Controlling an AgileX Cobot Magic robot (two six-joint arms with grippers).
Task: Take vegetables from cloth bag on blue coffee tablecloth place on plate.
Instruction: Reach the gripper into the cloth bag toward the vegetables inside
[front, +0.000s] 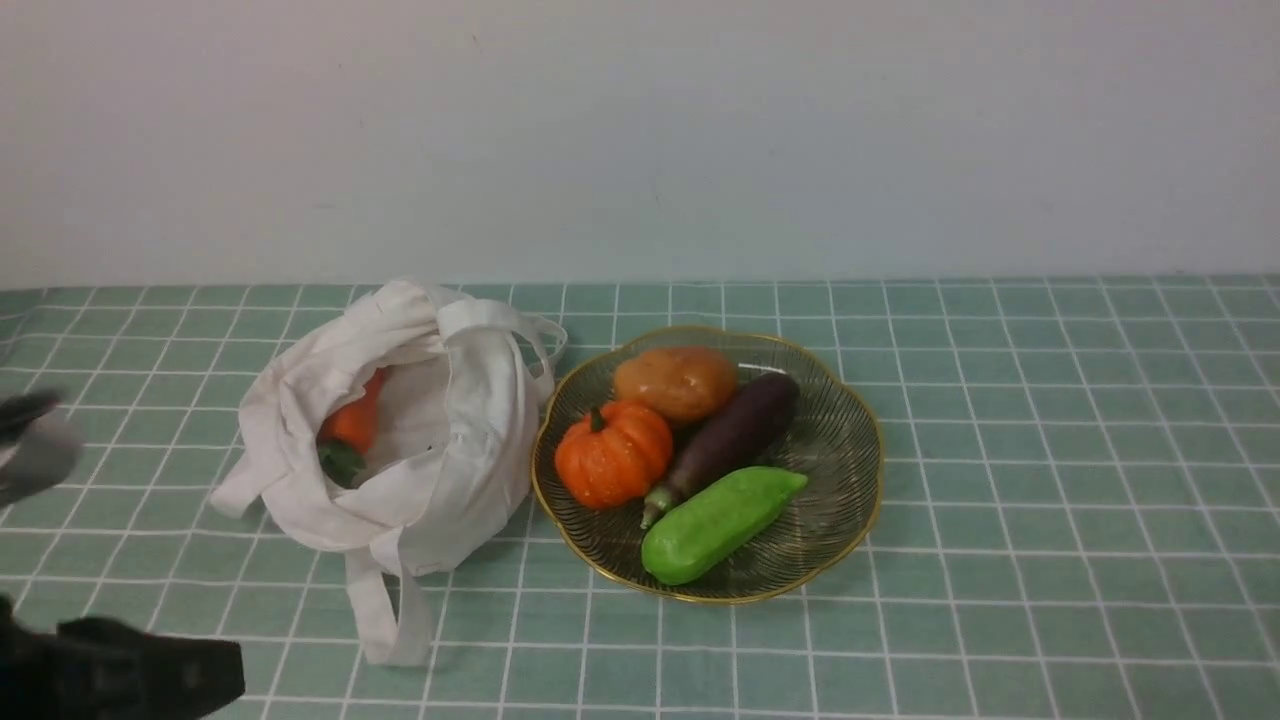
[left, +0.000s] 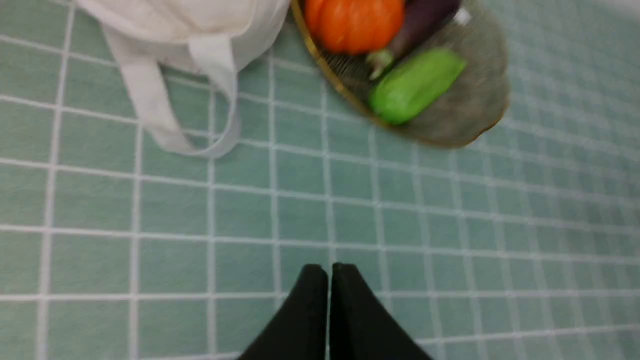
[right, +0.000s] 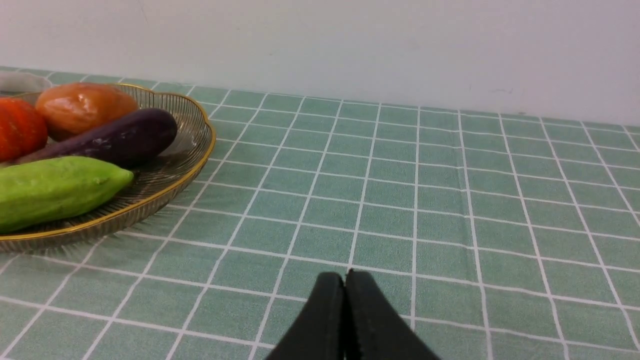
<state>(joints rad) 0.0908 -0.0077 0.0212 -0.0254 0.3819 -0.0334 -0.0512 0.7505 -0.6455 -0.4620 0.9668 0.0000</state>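
The orange carrot (front: 354, 420) with dark green leaves lies inside the open off-white cloth bag (front: 440, 440) on the teal checked tablecloth (front: 1020, 450). The gold-rimmed glass plate (front: 862, 500) stands right of the bag. It holds a pumpkin (front: 612, 452), a green cucumber (front: 715, 522), an eggplant (front: 735, 428) and a brown potato (front: 675, 382). My left gripper (left: 330, 267) is shut and empty above bare cloth, in front of the bag's straps (left: 150, 110). My right gripper (right: 345, 275) is shut and empty, low over the cloth right of the plate (right: 200, 150).
A plain white wall runs along the back of the table. Dark, blurred parts of my left arm (front: 130, 670) show at the front view's lower left edge. One bag strap (front: 385, 610) trails toward the front edge.
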